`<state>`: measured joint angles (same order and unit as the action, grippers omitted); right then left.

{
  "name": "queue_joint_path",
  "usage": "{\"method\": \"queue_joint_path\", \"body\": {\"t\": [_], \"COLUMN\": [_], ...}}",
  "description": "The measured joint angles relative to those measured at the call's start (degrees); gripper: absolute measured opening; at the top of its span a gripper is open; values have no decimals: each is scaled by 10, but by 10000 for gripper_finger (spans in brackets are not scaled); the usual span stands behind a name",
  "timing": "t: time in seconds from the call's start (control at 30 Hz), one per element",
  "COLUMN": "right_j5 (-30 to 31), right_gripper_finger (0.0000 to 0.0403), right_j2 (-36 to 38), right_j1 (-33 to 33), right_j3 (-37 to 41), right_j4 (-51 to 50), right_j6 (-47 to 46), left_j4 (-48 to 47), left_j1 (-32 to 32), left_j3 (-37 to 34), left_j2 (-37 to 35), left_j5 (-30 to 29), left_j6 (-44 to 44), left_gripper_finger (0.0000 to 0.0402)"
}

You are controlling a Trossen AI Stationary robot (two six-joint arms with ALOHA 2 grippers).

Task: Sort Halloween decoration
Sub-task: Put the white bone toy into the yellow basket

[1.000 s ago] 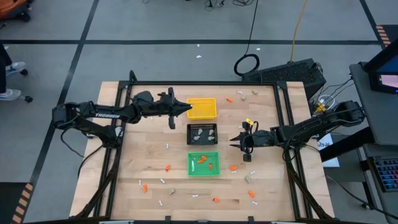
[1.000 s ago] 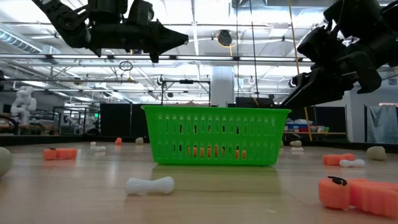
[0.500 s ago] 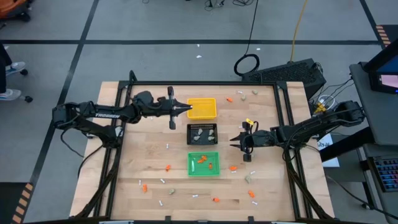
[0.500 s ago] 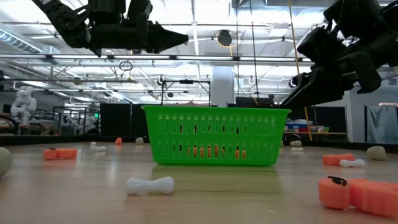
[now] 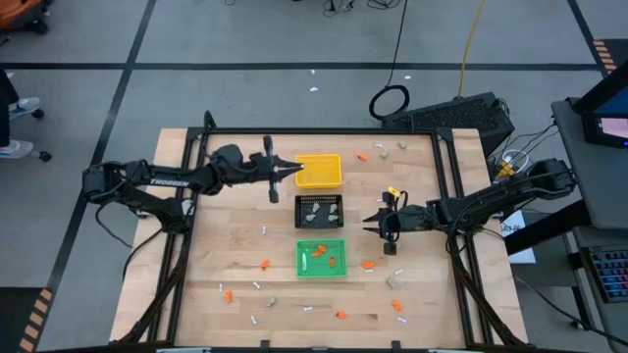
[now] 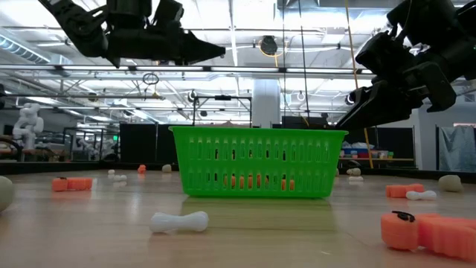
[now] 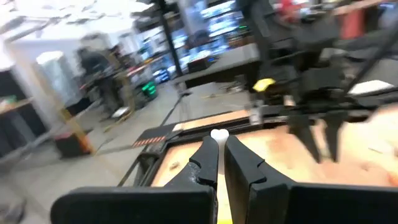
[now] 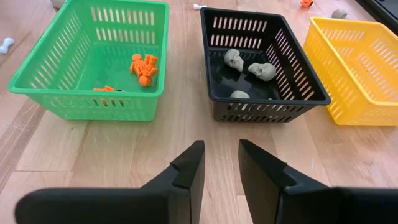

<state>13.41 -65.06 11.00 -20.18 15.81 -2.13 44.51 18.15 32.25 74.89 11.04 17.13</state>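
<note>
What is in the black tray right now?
Not empty: the black tray holds four beige-grey skulls, per the high view; no orange or white pieces show in it.

We see a small white stick (image 7: 219, 134) pinched between the left fingertips (image 7: 211, 149); orange bits (image 8: 143, 67) and grey lumps (image 8: 249, 67) lie ahead of the right fingers (image 8: 186, 171).

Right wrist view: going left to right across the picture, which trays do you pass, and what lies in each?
Green tray holding orange bits → black tray holding beige-grey lumps → yellow tray, with nothing visible in the part that shows.
</note>
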Motion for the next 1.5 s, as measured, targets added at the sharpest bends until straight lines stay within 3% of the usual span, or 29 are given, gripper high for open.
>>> {"method": "queue_joint_path", "body": {"t": [0.23, 0.43, 0.57, 0.97, 1.23, 1.5], "right_j5": [0, 0, 0, 0, 0, 0], "right_gripper_finger": [86, 86, 86, 86, 86, 86], "right_j2": [0, 0, 0, 0, 0, 0], "right_j1": [0, 0, 0, 0, 0, 0], "right_j3": [0, 0, 0, 0, 0, 0], "right_j4": [0, 2, 2, 2, -3, -9], "right_j6": [0, 0, 0, 0, 0, 0], "left_j4": [-72, -208, -248, -447, -508, -529], "left_j1": [-8, -8, -9, -10, -6, 0], "left_j3": [8, 64, 103, 287, 363, 367], "left_j2": [0, 19, 61, 249, 327, 337], "left_j5": [-108, -113, -113, -116, -120, -167], "left_j6": [-41, -80, -79, -94, -105, -129], "left_gripper_finger": [8, 8, 8, 8, 8, 16]}}
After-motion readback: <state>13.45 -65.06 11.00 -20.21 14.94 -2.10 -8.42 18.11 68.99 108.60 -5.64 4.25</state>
